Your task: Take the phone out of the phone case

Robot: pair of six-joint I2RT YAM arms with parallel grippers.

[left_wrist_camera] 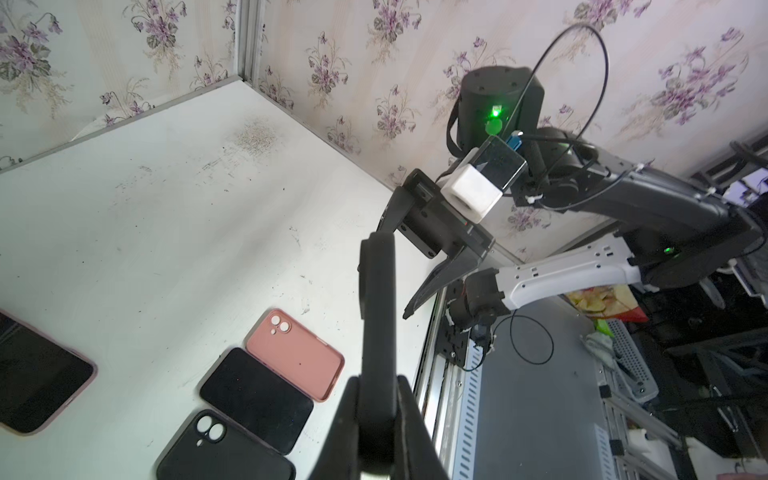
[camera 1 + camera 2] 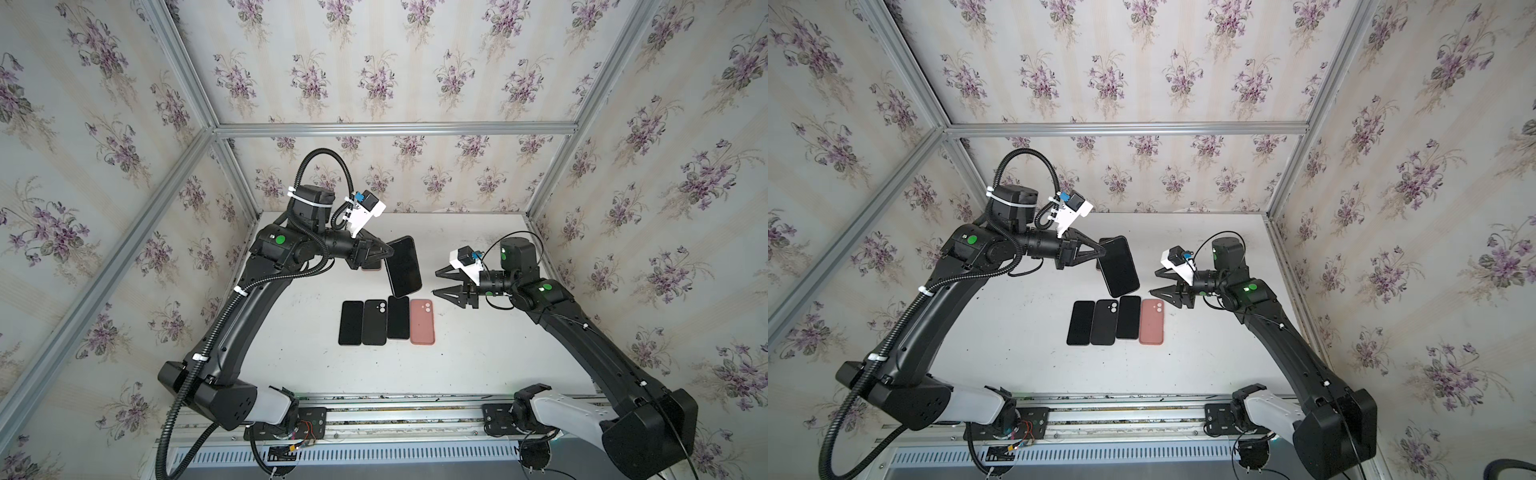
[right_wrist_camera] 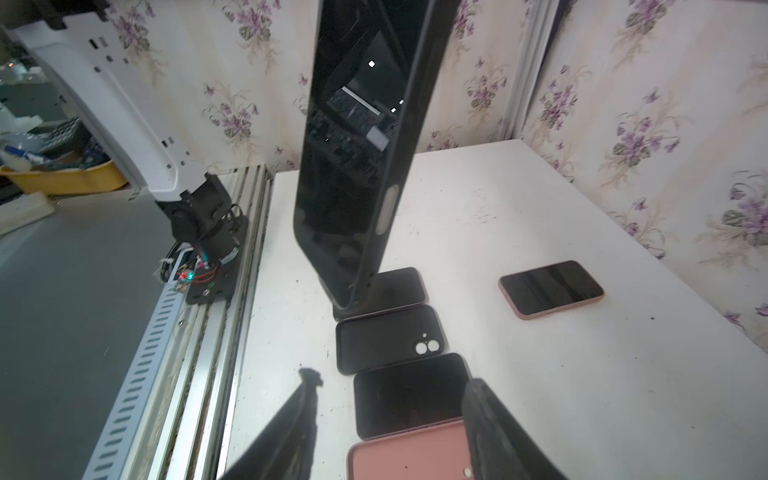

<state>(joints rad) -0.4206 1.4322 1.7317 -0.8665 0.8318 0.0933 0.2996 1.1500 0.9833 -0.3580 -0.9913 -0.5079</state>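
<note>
My left gripper is shut on one end of a black phone, held tilted above the table. The dark rim around the phone looks like a black phone case; I cannot tell for sure. My right gripper stands open to the right of the phone, apart from it, with nothing between its fingers.
On the white table lie a black phone, a black case, another black phone and a pink case in a row. A phone in a pink case lies farther back.
</note>
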